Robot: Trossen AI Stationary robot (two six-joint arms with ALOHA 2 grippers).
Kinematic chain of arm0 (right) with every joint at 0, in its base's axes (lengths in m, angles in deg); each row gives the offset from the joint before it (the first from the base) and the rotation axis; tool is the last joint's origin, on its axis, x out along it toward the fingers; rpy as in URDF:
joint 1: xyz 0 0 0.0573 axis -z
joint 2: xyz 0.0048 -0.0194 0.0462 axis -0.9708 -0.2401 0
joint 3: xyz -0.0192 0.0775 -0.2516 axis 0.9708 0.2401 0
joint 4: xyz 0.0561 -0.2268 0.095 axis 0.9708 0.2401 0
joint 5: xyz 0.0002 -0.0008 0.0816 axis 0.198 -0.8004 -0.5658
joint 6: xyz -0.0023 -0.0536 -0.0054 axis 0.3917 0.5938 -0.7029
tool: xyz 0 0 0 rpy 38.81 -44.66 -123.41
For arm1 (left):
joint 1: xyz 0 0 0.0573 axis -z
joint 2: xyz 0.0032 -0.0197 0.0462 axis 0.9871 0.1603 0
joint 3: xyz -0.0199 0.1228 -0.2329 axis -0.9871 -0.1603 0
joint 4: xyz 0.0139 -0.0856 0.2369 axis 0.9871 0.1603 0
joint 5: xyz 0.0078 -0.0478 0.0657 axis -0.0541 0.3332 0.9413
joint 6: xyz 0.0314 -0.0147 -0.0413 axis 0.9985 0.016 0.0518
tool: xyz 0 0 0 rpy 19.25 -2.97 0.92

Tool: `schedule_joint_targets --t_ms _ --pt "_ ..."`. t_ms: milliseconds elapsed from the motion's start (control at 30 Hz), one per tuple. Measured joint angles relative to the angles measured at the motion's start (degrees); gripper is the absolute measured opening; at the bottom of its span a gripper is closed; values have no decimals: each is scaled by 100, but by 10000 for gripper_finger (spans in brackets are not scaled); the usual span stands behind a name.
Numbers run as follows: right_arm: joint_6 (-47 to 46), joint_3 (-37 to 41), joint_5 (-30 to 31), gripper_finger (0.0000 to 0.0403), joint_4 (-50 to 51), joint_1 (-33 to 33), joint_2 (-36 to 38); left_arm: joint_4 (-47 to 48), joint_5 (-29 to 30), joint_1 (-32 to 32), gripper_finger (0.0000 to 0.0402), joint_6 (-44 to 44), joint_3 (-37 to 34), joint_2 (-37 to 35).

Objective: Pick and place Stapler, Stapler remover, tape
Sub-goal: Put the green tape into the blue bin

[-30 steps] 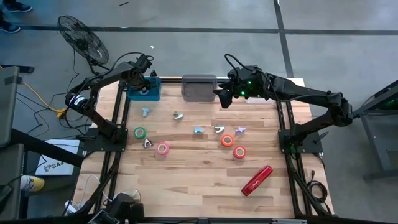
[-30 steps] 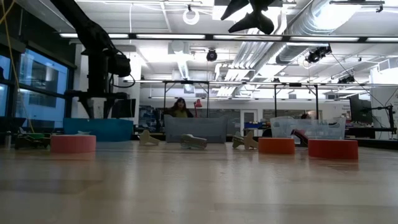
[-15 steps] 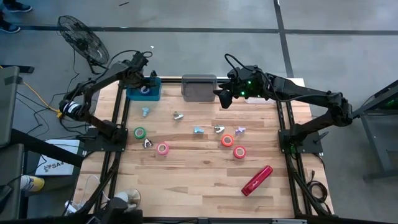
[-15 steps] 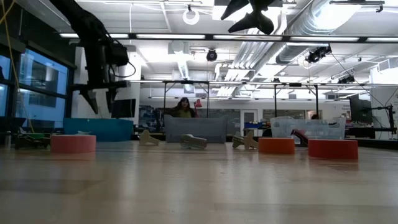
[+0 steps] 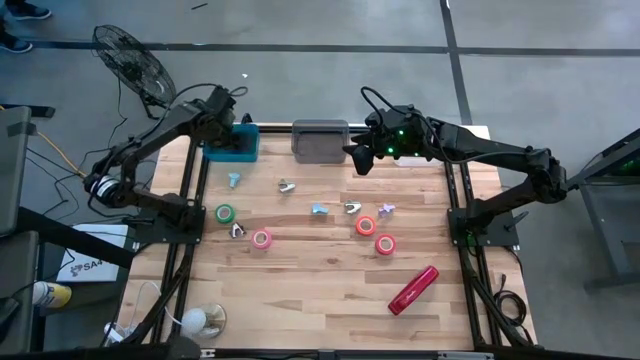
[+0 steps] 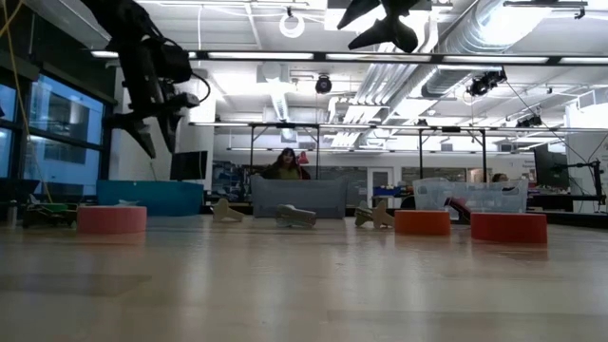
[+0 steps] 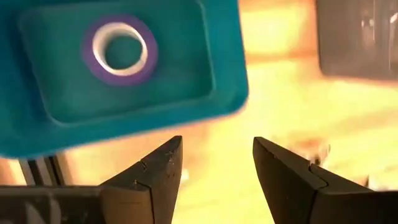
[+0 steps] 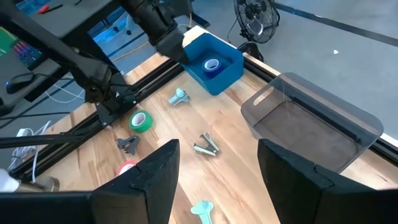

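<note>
1. Nearest the front edge of the table [image 5: 300, 290], the red stapler [image 5: 413, 289] lies flat and alone on the wood, well apart from both of my arms. It looks untouched, so I judge that part of the job has not begun.
2. Farther in, four tape rolls sit loose on the boards: a green roll [image 5: 225, 213], a pink roll [image 5: 261, 238], an orange roll [image 5: 365, 225] and a red roll [image 5: 385, 244].
3. Among them lie several small staple removers, one dark remover [image 5: 237, 230] just beside the green roll and a light-blue remover [image 5: 319, 208] near the middle. All of these are yet to be moved.
4. At the far edge, my left gripper [image 7: 216, 168] hangs above the near rim of the blue bin [image 7: 217, 68], its fingers spread wide with nothing between them.
5. Inside that bin lies one purple tape roll [image 7: 121, 51], the only item I can count as placed.
6. Beside it, the grey bin [image 8: 317, 124] looks empty.
7. My right gripper [image 8: 217, 165] hovers high by the grey bin, fingers apart and holding nothing.
8. By my reckoning the job is only just started.
</note>
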Motion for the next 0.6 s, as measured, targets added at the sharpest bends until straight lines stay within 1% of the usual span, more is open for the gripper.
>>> schedule_joint_targets --t_ms 167,233,467,600 --pt "29 0 -73 209 -1 0 0 485 7 700 192 291 0 -23" --pt "42 0 -84 209 1 -1 0 722 44 994 192 208 0 -23" --pt "42 6 -88 209 3 0 0 1440 203 1773 192 -1145 0 -23" --pt "42 7 -110 209 3 -2 0 1443 284 2161 192 -1686 -79 -23"
